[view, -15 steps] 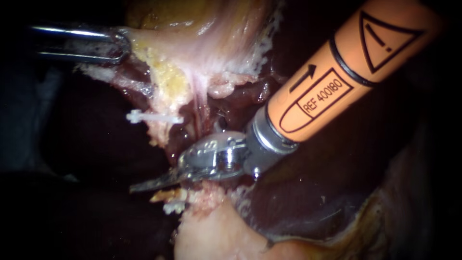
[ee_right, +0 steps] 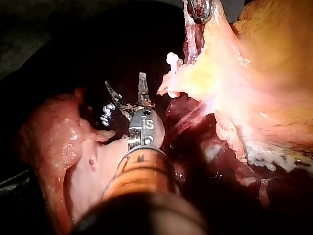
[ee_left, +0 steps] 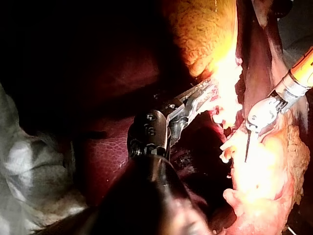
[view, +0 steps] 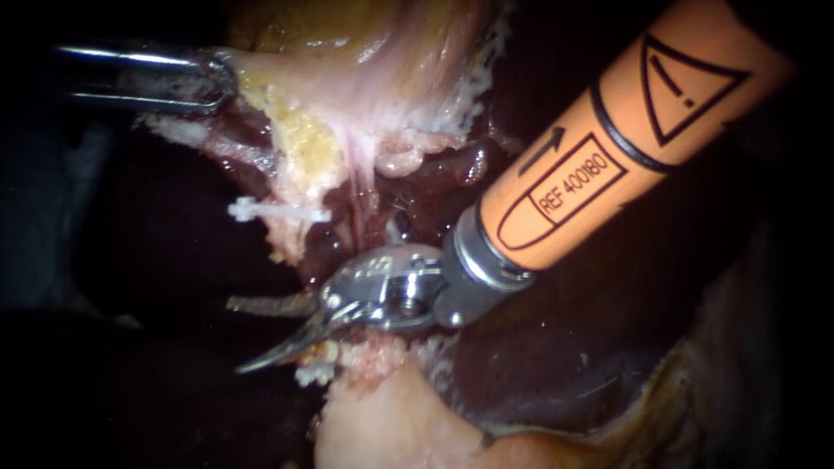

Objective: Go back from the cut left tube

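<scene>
Just below the clip [view: 276,211] on the cut left tube [view: 291,236], my right instrument [view: 248,334] has its blades spread, gripping nothing; my left instrument [view: 208,82] pinches pale tissue [view: 347,95] at upper left.

left instrument [ee_left: 208,93] clamps pale tissue [ee_left: 226,73] | right instrument [ee_left: 247,144] near, beside that tissue

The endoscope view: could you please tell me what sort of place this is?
Probably a surgical practice bench: the left instrument holds pale tissue, the right instrument has its blades open near a white clip, with dark liver around.
</scene>
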